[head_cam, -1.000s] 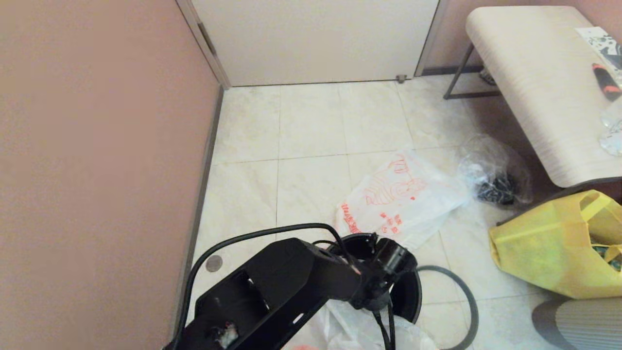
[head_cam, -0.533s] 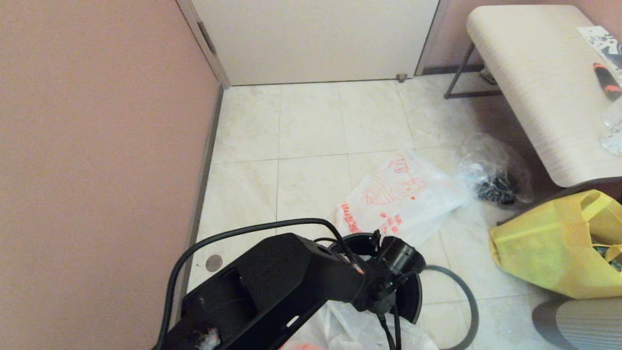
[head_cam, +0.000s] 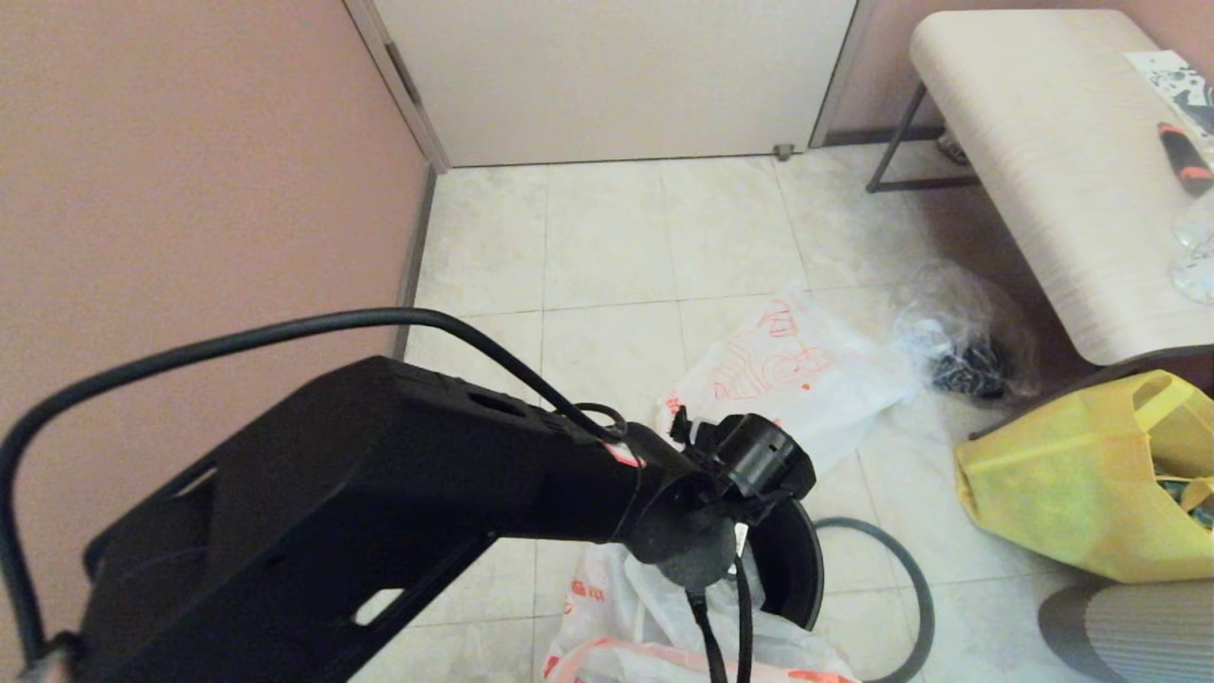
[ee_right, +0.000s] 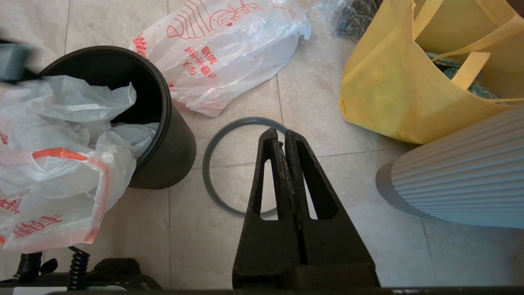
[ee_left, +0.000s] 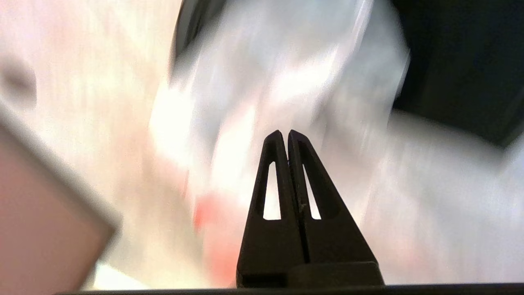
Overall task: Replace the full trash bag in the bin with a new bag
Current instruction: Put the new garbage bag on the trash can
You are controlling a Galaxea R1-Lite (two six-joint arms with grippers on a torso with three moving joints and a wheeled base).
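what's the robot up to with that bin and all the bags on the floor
It is swapping the bin's liner. The left tool, shut, is over the black bin, with the new bag hanging loose out over its rim. Whether it grips the bag cannot be told. The grey rim hoop lies on the floor beside the bin, and the removed trash bag lies behind it. The right tool hangs shut, idle.

The full trash bag (ee_right: 61, 172) and the new bag (ee_right: 221, 53) are thin, crinkled, glossy see-through plastic with orange-red print; the bin (ee_right: 163, 135) is dark, matt plastic. The yellow tote bag (ee_right: 393, 82) looks like soft matt cloth; the floor tiles (head_cam: 607, 237) are smooth, pale, faintly glossy stone or ceramic.
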